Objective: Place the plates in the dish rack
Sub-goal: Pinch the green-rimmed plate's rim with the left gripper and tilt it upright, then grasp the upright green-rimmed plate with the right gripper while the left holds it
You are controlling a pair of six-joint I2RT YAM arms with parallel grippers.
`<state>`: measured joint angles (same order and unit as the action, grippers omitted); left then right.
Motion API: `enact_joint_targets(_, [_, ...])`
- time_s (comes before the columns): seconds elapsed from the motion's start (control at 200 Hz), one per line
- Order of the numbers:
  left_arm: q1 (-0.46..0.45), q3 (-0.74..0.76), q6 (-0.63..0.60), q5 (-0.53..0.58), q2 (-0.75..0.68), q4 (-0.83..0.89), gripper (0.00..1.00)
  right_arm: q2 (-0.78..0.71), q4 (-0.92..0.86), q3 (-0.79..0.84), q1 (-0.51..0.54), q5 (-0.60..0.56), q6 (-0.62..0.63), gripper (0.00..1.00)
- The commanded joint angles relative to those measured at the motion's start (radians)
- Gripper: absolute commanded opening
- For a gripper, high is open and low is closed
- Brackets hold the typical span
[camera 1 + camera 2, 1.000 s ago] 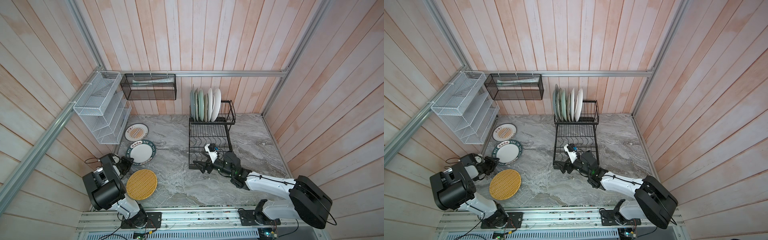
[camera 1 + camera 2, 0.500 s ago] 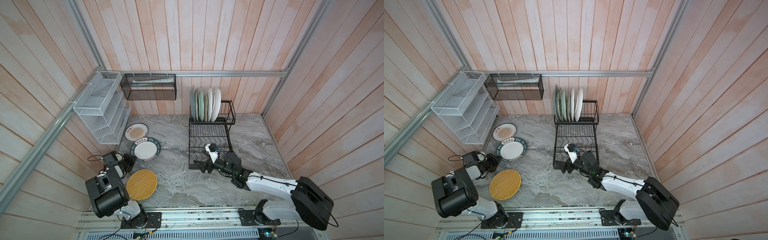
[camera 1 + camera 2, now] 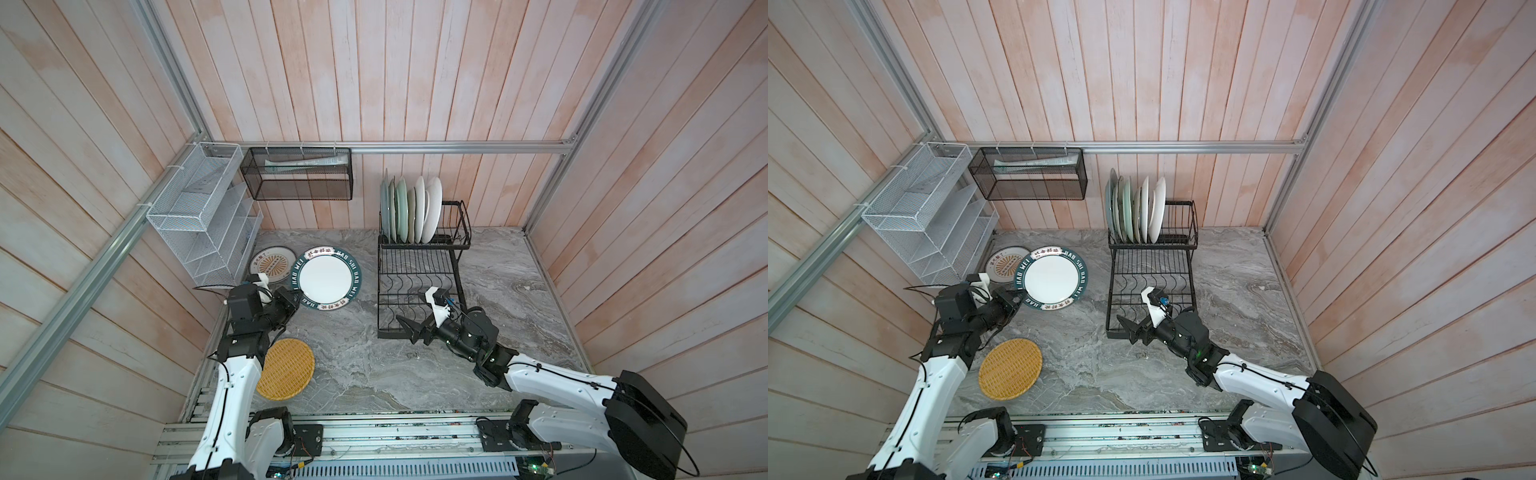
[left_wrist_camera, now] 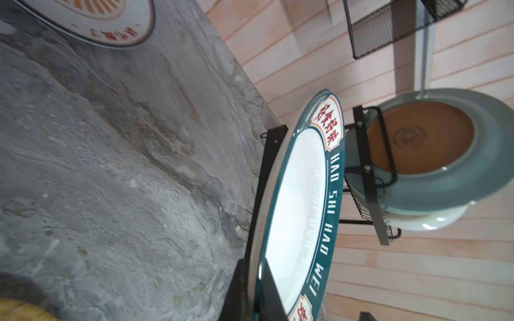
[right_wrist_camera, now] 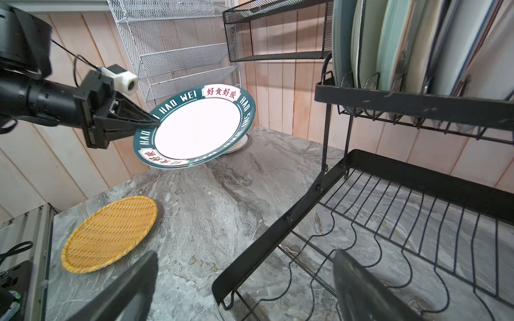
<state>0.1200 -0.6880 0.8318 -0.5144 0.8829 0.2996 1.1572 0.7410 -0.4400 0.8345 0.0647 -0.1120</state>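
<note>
Plate (image 3: pixel 329 277) — txt "HAO SHI HAO WEI"

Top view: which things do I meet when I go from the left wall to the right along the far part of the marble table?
white mesh organizer → sunburst plate → teal-rimmed plate → dish rack with its upright plates

Bright even light, soft shadows, left wrist view blurred, edges distorted
</note>
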Motion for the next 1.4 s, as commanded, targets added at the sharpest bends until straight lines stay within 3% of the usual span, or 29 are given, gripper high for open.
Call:
enact_joint_targets(0.0, [-0.071,-0.02,0.111,0.054,-0.068,0.053,0.0,-0.036,0.042,0.004,0.02,-0.029,0.067,0.98])
enact_joint_targets(0.175, [-0.298,-0.067,0.219,0.268,-0.093,0.138,0.0,-0.097,0.075,0.047,0.065,-0.003,0.281,0.98])
enact_joint_targets(0.32, [-0.488,-0.162,0.318,0.508,-0.046,0.276,0.0,-0.117,0.02,0.024,0.082,-0.003,0.324,0.98])
enact_joint_targets(0.65, [-0.72,-0.364,0.459,0.695,0.191,0.489,0.0,-0.023,-0.141,-0.072,0.239,-0.079,0.683,0.92])
enact_joint_targets(0.815, [-0.789,-0.421,0.521,0.757,0.23,0.538,0.0,0.016,-0.214,-0.126,0.25,-0.013,0.74,0.86])
enact_joint_targets(1.01, [-0.822,-0.498,0.517,0.777,0.281,0.599,0.0,0.097,-0.336,-0.22,0.253,0.042,0.782,0.69])
enact_joint_targets(1.14, [-0.829,-0.495,0.515,0.768,0.276,0.582,0.0,0.154,-0.358,-0.265,0.252,0.025,0.778,0.6])
enact_joint_targets(1.395, [-0.833,-0.492,0.523,0.766,0.259,0.592,0.0,0.232,-0.357,-0.315,0.253,-0.027,0.75,0.31])
